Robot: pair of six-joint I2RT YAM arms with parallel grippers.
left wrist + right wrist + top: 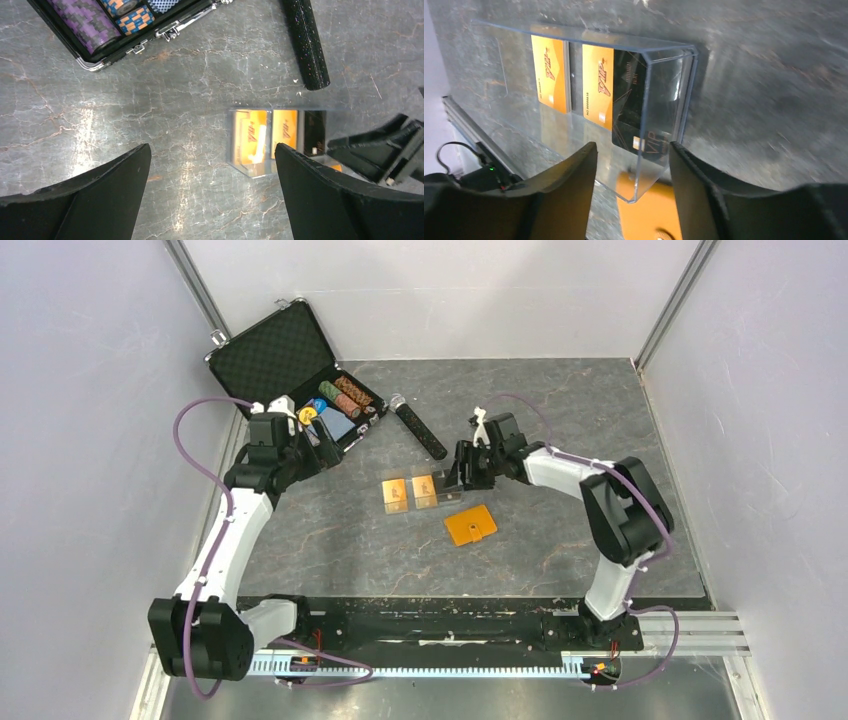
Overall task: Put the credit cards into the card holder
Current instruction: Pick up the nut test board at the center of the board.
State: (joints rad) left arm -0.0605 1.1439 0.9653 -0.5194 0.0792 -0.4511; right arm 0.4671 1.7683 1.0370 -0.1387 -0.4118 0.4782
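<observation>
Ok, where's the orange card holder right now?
In the top view, the card holder lies flat near the middle of the table, just on the arms' side of the gold cards and close to the right gripper.

Credit cards [394,492] flat, side-by-side — orange card holder [470,525] near.

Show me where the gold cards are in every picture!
Top view: the gold cards lie mid-table, just left of the right gripper.
Left wrist view: right of centre, with the right gripper at the right edge.
Right wrist view: upper left, inside a clear box.
Shared landmark: the right gripper, close beside the cards in all three.
</observation>
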